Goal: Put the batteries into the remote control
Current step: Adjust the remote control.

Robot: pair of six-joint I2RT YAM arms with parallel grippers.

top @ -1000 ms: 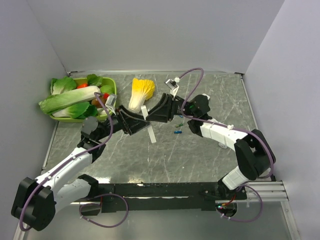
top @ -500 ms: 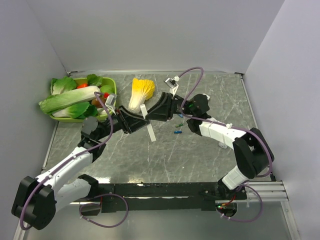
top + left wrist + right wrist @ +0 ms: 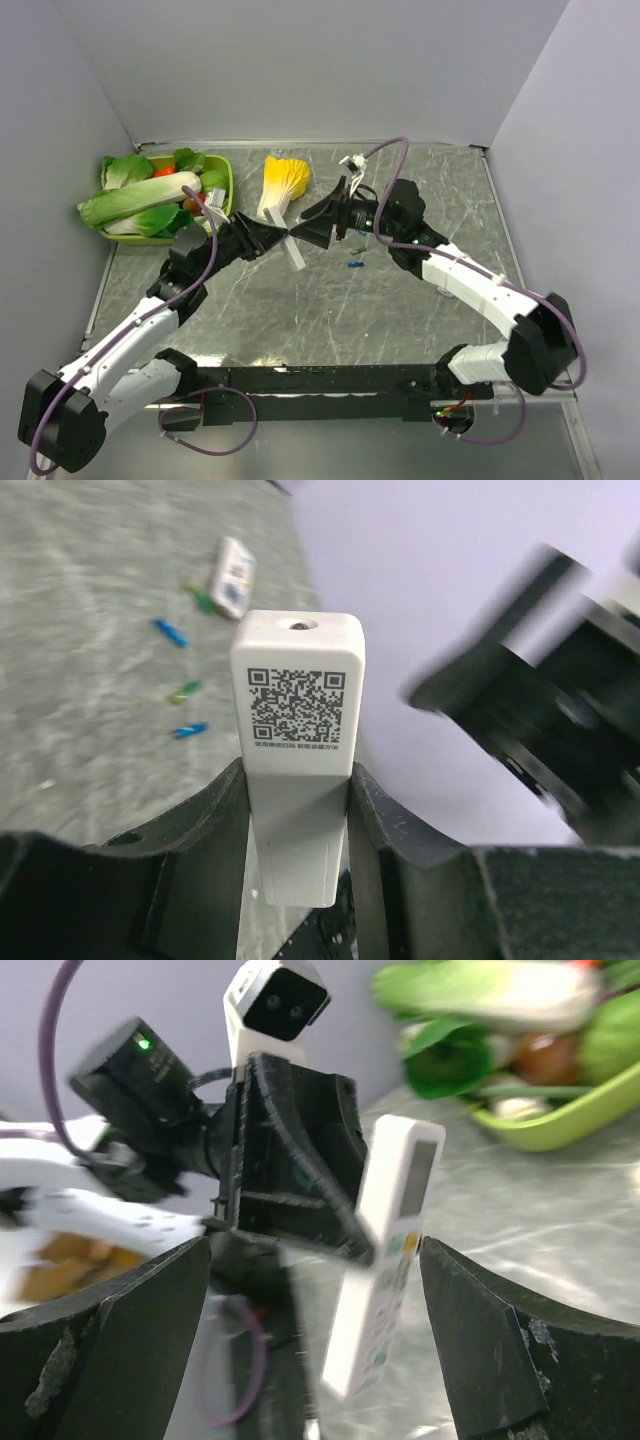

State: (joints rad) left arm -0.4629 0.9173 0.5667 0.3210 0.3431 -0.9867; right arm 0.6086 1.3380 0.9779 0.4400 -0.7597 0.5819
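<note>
Two arms meet near the middle of the marble-patterned table (image 3: 400,310). The left gripper (image 3: 272,236) pinches the white remote control (image 3: 293,256) by its sides. In the left wrist view the remote stands up between the black fingers (image 3: 200,830), showing a face with a square code label. The right gripper (image 3: 308,228) faces it from 3 o'clock, just beside the remote. Its jaws are spread wide with nothing between them, and its wrist view shows the remote's button side in the gap ahead.

Several batteries (image 3: 355,264) lie loose on the table at about 4 o'clock from the remote, apart from both grippers. They are tiny blue and green cylinders. A small white piece (image 3: 232,575) lies beside them in the left wrist view.

At 10 o'clock on the table sits a green tray (image 3: 228,178) of leafy vegetables. A yellow leafy vegetable (image 3: 283,180) lies at 12 o'clock from the remote.
</note>
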